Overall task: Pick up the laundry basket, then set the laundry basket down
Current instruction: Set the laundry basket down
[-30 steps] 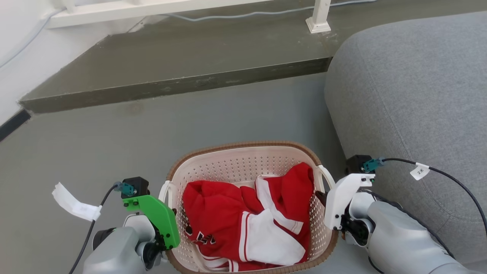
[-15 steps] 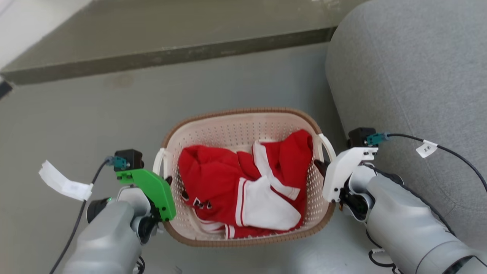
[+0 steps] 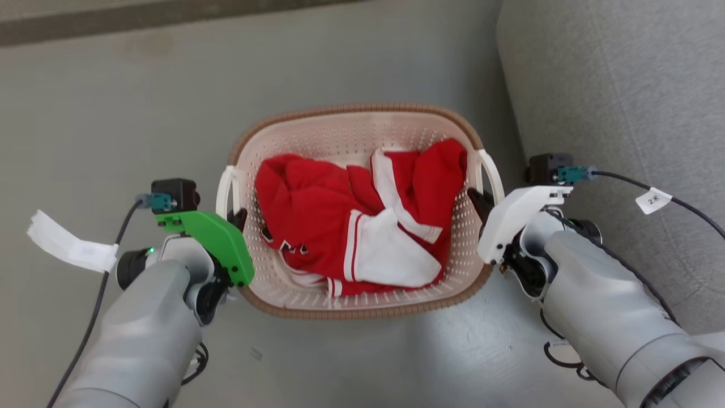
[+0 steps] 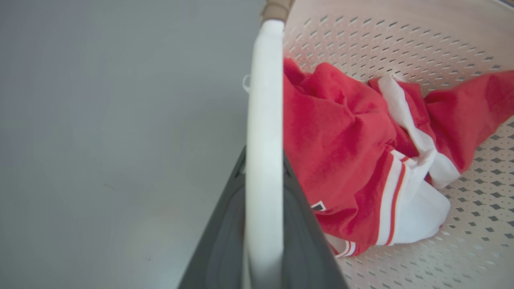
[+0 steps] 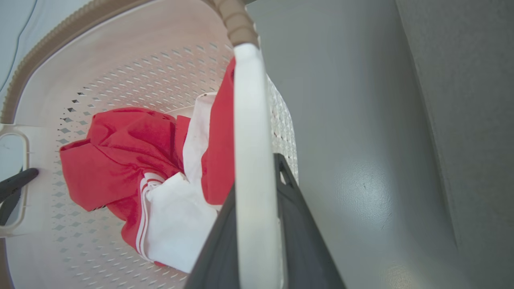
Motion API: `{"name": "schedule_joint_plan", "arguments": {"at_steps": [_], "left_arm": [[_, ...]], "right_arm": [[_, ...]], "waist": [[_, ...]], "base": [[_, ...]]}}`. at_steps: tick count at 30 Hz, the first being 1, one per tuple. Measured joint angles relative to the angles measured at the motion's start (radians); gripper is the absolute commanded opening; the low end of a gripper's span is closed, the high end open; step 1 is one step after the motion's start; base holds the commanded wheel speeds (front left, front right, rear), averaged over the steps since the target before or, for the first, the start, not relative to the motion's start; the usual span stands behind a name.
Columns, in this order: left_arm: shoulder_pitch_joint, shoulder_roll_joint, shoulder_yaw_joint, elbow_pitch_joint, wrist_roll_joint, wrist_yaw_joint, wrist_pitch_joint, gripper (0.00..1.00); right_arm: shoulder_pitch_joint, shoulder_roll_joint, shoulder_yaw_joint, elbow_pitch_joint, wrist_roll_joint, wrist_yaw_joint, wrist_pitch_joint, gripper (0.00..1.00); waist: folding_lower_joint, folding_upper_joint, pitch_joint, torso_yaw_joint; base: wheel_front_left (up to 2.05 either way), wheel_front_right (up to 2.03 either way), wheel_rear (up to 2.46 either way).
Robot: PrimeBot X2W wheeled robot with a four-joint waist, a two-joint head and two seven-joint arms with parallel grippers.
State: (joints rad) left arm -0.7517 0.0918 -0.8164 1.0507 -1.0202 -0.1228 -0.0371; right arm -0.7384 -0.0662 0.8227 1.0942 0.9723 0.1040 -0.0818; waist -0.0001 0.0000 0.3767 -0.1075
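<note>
The cream-white perforated plastic laundry basket [image 3: 345, 131], brown-rimmed and holding a crumpled red-and-white garment [image 3: 334, 218], is over the grey floor [image 3: 113, 113], just beside the grey fabric sofa [image 3: 623, 85]. The left gripper [image 3: 237, 218] has its fingers closed on the basket's left white handle [image 3: 224, 187]. The right gripper [image 3: 480, 201] grips the right white handle [image 3: 494, 170].

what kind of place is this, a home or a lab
Probably a home-like living area, though little of it shows: a grey upholstered sofa, a laundry basket holding a red and white garment, and a smooth grey floor.
</note>
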Motion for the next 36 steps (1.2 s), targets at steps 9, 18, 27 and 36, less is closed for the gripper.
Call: {"name": "schedule_joint_plan", "arguments": {"at_steps": [9,18,27,36], "left_arm": [[-0.055,0.011,0.007,-0.023,0.0,0.0,-0.045,0.0],[-0.088,0.02,0.006,-0.031,0.017,0.0,-0.089,0.0],[-0.153,0.035,0.011,-0.056,0.02,0.0,-0.129,0.0],[-0.205,0.049,0.009,-0.061,0.031,0.0,-0.166,0.0]], "right_arm": [[-0.049,0.0,-0.012,-0.004,-0.002,0.0,-0.078,0.0],[-0.09,0.0,-0.017,-0.004,-0.005,0.001,-0.115,0.0],[-0.167,-0.002,-0.021,-0.003,-0.016,0.001,-0.139,0.0],[-0.223,-0.001,-0.033,-0.009,-0.03,0.001,-0.16,0.0]], "waist": [[0.0,0.0,0.114,0.01],[0.0002,0.0,0.217,0.018],[0.0002,0.0,0.333,0.024],[0.0003,0.0,0.457,0.034]], "base": [[0.0,0.0,0.0],[0.0,0.0,0.0],[0.0,0.0,0.0],[0.0,0.0,0.0]]}}
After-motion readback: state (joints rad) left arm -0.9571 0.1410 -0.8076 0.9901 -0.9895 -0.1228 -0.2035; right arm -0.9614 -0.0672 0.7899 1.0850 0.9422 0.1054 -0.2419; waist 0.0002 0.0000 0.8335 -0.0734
